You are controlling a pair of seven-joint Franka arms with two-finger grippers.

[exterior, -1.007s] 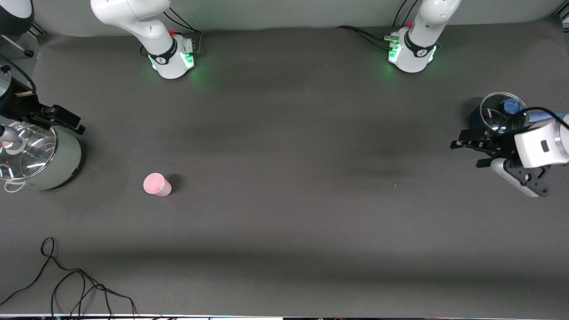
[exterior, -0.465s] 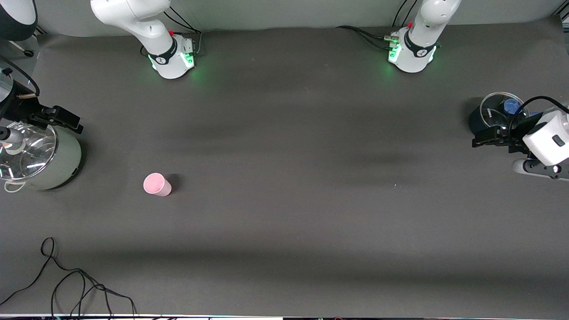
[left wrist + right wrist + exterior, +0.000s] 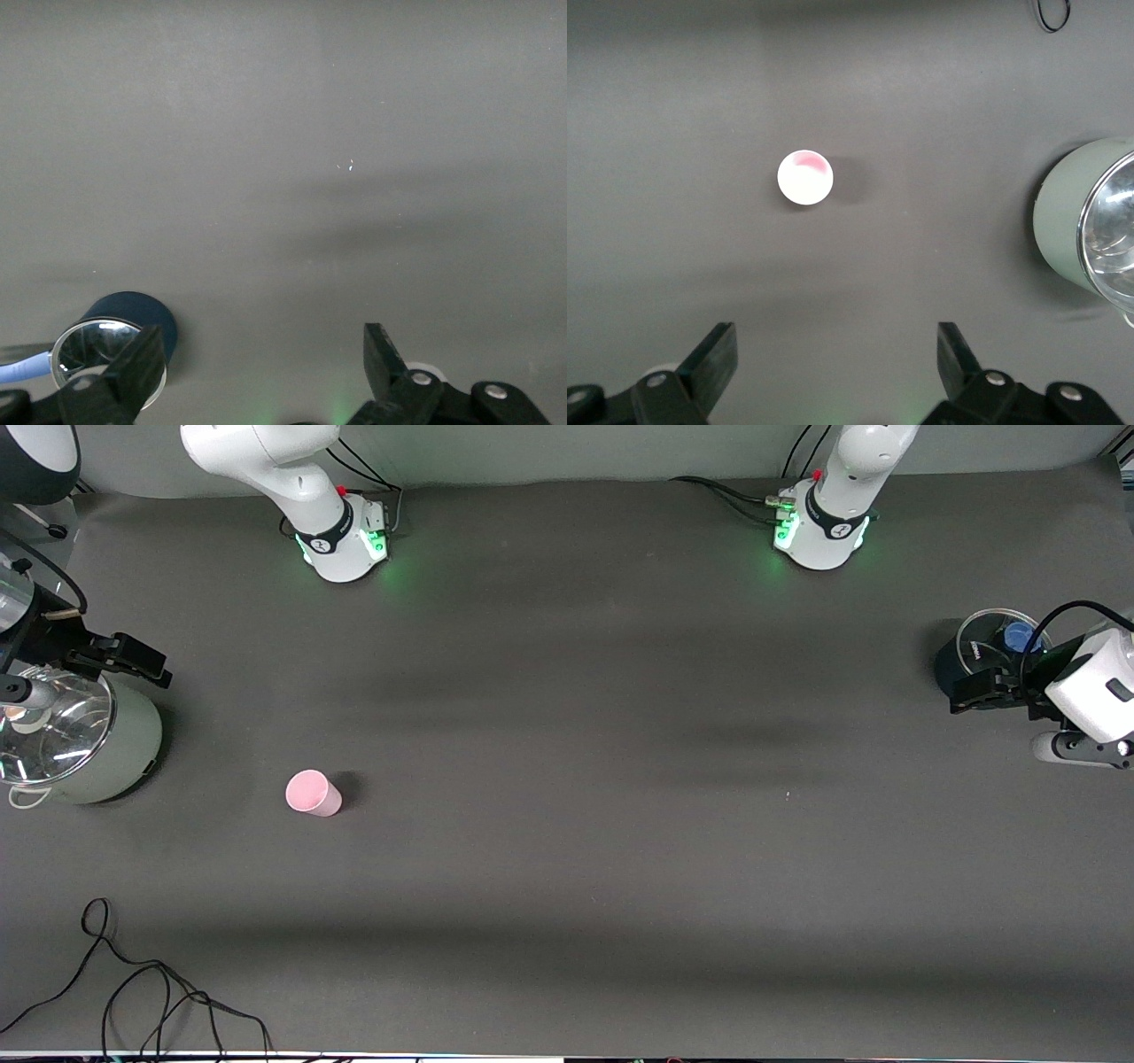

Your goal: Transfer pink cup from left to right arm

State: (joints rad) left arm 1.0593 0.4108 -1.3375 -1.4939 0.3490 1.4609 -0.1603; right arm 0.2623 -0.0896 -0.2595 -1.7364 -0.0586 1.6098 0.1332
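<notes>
Lying nearest the front camera, a loose black cable (image 3: 133, 992) curls on the dark table (image 3: 567, 868) at the right arm's end. Farther from the camera than the cable stands the pink cup (image 3: 313, 793), upright and alone on the mat, touched by nothing. From the right gripper (image 3: 837, 354) the cup (image 3: 805, 177) shows ahead of the spread fingers, well apart from them; the right wrist view shows both fingertips wide apart with nothing between them. That right gripper (image 3: 120, 660) hangs over the edge of a pale green pot (image 3: 97, 735) with a shiny glass lid (image 3: 53, 726), which stands beside the cup toward the right arm's end. At the left arm's end, well apart from the cup, the left gripper (image 3: 974, 689) hovers high above and to the side of a dark round container (image 3: 961, 657) with a clear rim, holding something blue (image 3: 1019, 636). Its claw fingers are released and empty; in the left wrist view the left gripper (image 3: 261, 359) frames bare table, with the container (image 3: 124, 323) just beside one fingertip. Farthest off, the two arm bases stand at the table's edge.
</notes>
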